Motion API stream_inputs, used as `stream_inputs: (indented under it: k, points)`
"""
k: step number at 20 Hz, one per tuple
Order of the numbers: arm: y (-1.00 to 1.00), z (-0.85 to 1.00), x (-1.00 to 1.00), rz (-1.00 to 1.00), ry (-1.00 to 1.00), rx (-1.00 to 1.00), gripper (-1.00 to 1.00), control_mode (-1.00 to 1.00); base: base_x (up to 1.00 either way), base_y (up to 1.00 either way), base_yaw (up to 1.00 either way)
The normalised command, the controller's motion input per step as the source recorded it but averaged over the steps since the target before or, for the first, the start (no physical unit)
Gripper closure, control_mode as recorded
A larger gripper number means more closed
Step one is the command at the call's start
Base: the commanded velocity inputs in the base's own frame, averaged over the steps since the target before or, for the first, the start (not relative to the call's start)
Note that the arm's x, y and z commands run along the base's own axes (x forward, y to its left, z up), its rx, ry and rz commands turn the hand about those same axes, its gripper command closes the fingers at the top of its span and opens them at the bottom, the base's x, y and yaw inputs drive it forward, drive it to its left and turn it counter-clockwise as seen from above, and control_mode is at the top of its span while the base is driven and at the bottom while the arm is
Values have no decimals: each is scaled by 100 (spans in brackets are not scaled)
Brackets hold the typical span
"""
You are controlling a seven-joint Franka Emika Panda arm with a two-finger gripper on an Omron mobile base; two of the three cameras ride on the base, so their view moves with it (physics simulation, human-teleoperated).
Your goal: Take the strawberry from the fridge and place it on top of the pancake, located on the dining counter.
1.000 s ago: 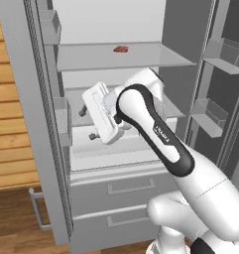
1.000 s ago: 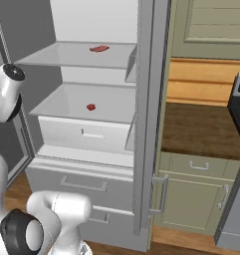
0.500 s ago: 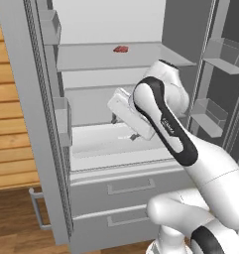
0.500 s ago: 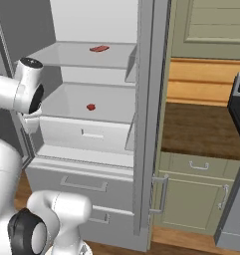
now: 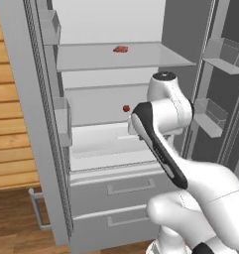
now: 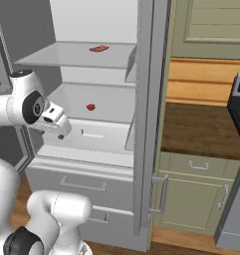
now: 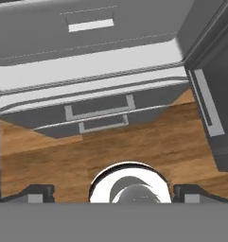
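On the middle clear shelf of the open fridge (image 5: 36,124), the strawberry (image 5: 126,108) sits alone nearer the front than the back, a tiny deep red berry resting on a bare surface with nothing touching it. One shelf above lies a flatter pinkish-red lump (image 5: 120,48), well apart from the berry and not the item wanted. Judged by its size, the berry is very light and soft, easily bruised or squashed, and round enough to roll away if nudged from one side; the safest hold looks to be across its widest part, fingers closing gently from both sides and stopping at first contact. The gripper (image 6: 60,130) hangs in front of the shelf, lower than the berry and apart from it, its jaws spread wide and holding nothing. In the hand view the fingertips (image 7: 39,191) stand far apart, the camera looking down over the fridge's two lower drawers (image 7: 96,118) and the wooden floor (image 7: 134,146) rather than at the fruit.
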Motion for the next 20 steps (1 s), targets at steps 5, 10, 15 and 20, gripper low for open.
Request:
stream_inputs:
  k: [5, 10, 15, 20]
  points:
    - [-55, -56, -20, 19, -6, -6, -100, -100, 0, 0, 0]
    - [0, -24, -21, 3, 0, 3, -100, -100, 0, 0, 0]
    - [-36, -26, -21, -6, 0, 0, -100, -100, 0, 0, 0]
    - [-15, -50, -9, -1, 0, 1, -100, -100, 0, 0, 0]
